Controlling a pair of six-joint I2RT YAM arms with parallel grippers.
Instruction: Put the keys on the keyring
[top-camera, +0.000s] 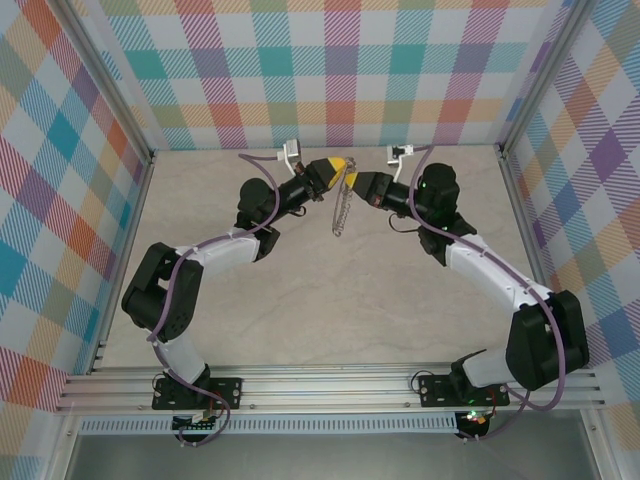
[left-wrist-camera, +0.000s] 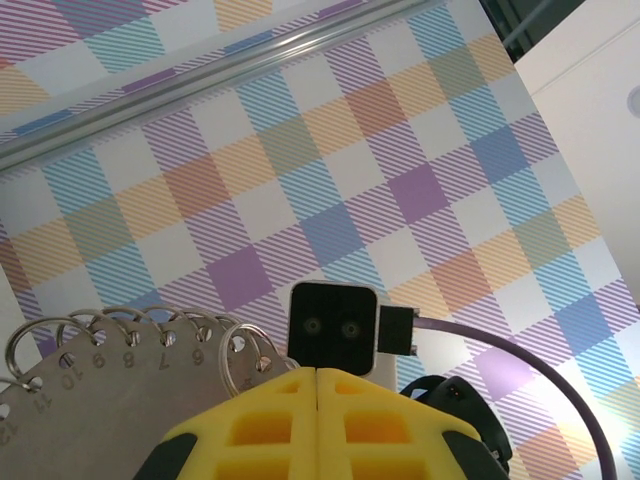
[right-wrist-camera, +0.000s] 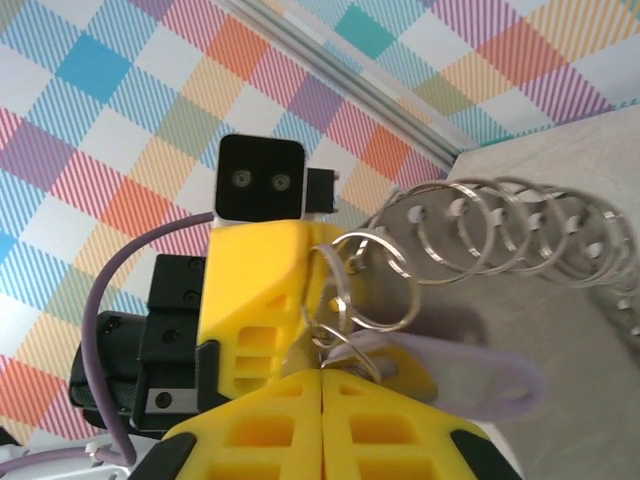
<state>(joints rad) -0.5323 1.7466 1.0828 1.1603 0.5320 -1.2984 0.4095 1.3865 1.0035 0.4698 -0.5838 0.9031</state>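
While they hung tip to tip above the table (top-camera: 300, 300), the left gripper (top-camera: 340, 167) was clamped shut on the keyring (top-camera: 343, 208), which dangled toward six o'clock. Just at its three o'clock, the right gripper (top-camera: 362, 184) pinched the lilac-headed key (right-wrist-camera: 480, 378) in closed jaws, touching one wire loop (right-wrist-camera: 375, 285).

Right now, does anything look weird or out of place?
Nothing looks broken or spilled. The only odd sight: the keyring dangles in the air, pinched by the left claw, with the purple key at the right claw tip.
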